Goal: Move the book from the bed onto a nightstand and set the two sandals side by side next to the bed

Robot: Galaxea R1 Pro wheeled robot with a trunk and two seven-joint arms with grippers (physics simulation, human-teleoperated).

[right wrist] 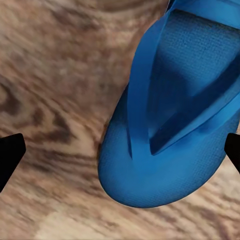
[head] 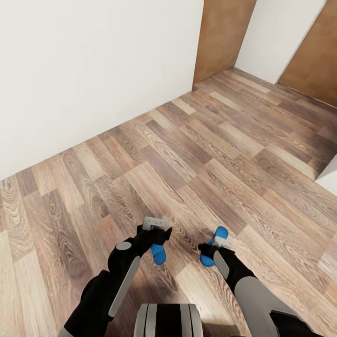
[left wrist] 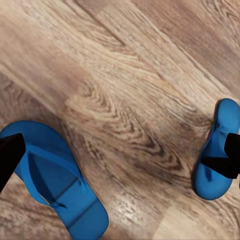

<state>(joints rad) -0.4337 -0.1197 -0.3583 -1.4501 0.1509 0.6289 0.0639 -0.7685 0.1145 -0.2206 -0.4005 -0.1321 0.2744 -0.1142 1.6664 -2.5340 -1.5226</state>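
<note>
Blue sandals lie one at each gripper on the wood-plank floor (head: pixel 196 140). Left gripper (head: pixel 157 231) is at the left sandal (head: pixel 158 253), near and left of centre; whether its jaws clamp the sandal cannot be told. Right gripper (head: pixel 216 247) is at the right sandal (head: pixel 215 243), near and right of centre; its jaw state also cannot be told. Both sandals are near each other but apart. White wall (head: pixel 93 70) stands far left; brown door panels (head: pixel 222 37) stand at the far end.
</note>
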